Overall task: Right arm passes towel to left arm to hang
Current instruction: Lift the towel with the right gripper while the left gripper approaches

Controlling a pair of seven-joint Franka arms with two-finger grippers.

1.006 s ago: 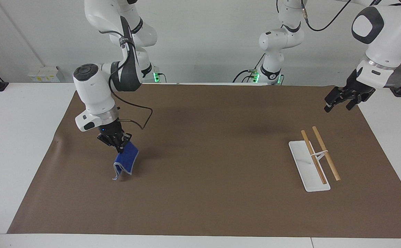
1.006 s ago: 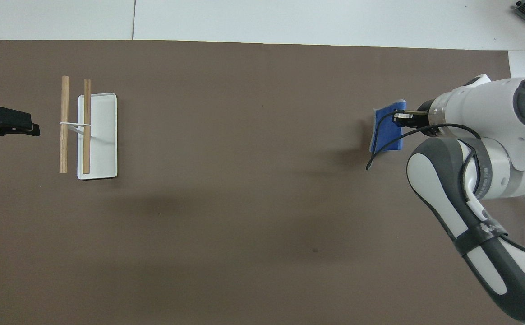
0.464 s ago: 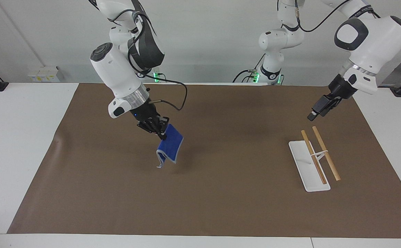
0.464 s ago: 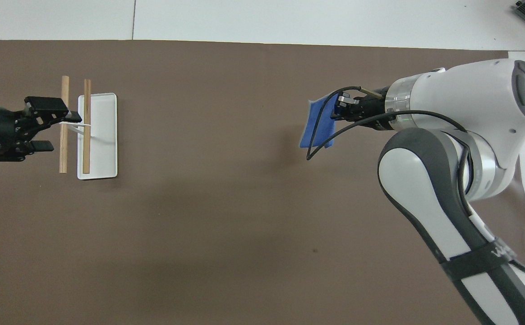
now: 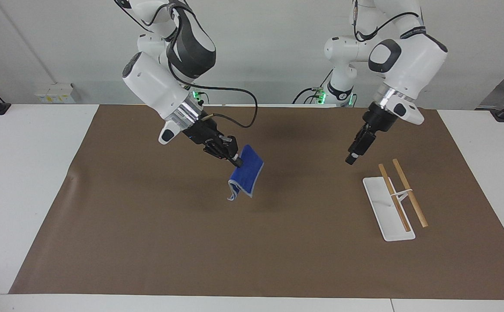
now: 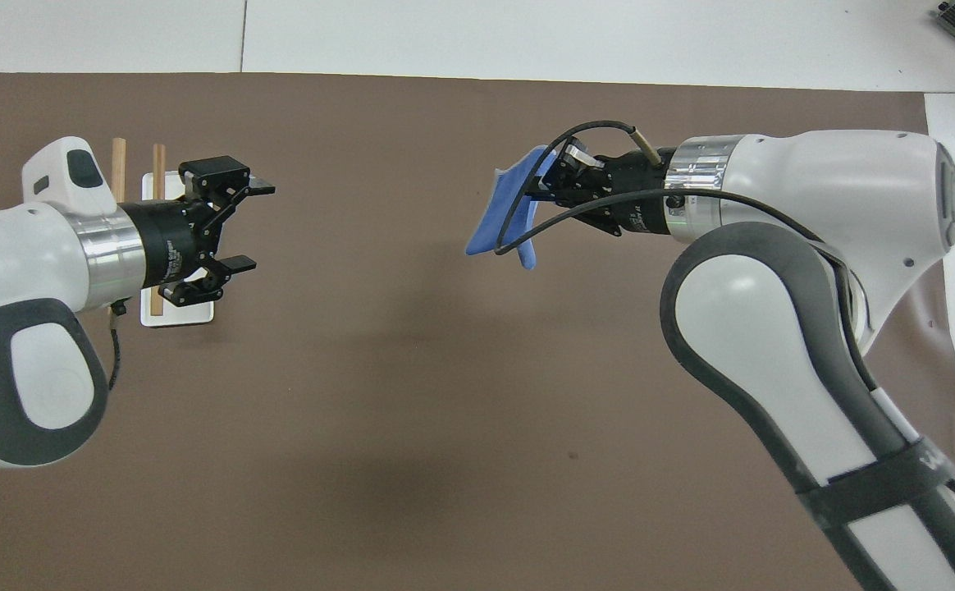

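R gripper (image 5: 234, 161) clenched on top corner of towel (image 5: 246, 177); cloth hangs free below the tips, clear of brown mat (image 5: 252, 260), over mid-table. Since a sec ago: R arm carried towel up off the mat at its own end, swung it toward centre. L gripper (image 6: 249, 226) came in from table edge, now over mat just past the rack (image 5: 388, 212), jaws wide apart, holding nothing, pointed at towel. Gap between grippers still well apart. Reads as handover approach, pass not yet made. Hard to see: R tips masked by cloth + cable overhead; rack mostly covered by L wrist overhead; L jaws edge-on in facing view.
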